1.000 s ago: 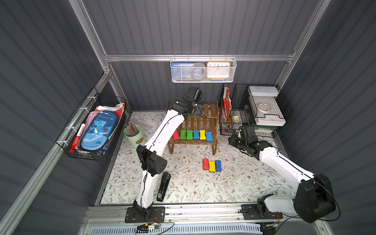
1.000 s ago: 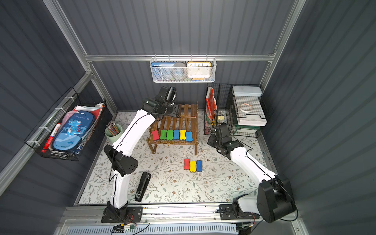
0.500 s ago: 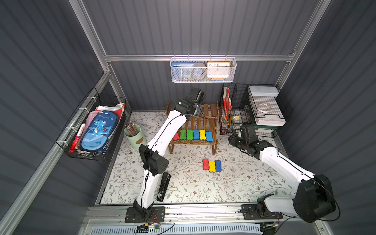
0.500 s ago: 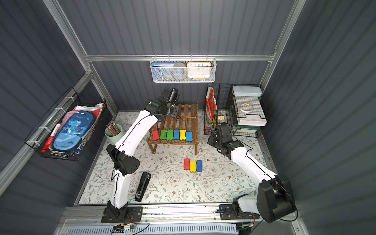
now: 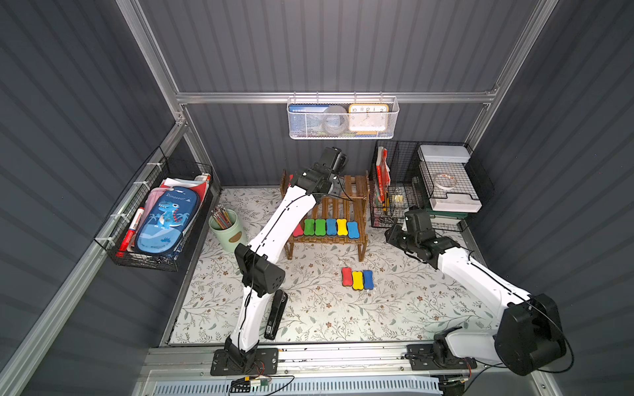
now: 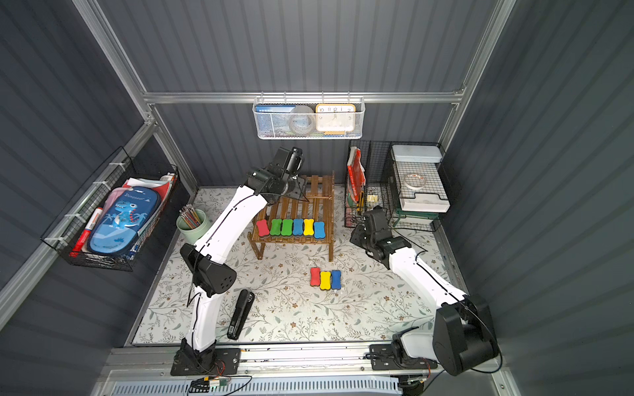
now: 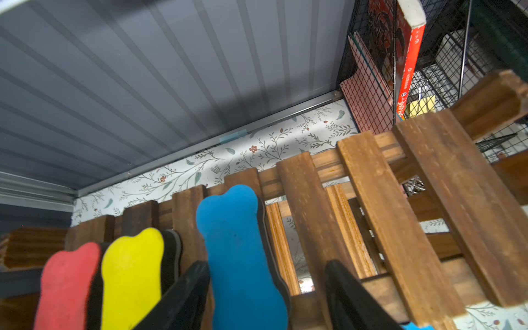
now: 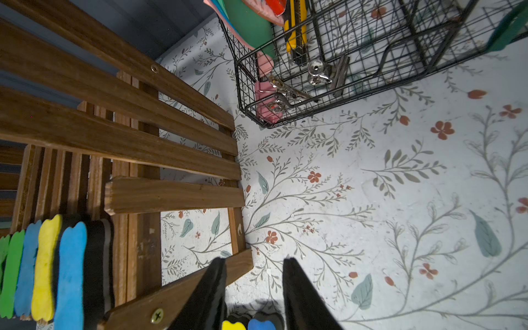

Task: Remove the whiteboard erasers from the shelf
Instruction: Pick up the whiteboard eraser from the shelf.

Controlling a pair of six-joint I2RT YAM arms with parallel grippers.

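The left tool is open over the shelf's far upper tier. It straddles a blue eraser that lies beside a yellow eraser. Six erasers line the near tier, and three erasers lie on the worktop. The right tool hangs open and empty to the right of the shelf.

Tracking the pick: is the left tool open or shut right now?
Open: the left tool straddles the blue eraser on the shelf, with slats visible between eraser and one finger.
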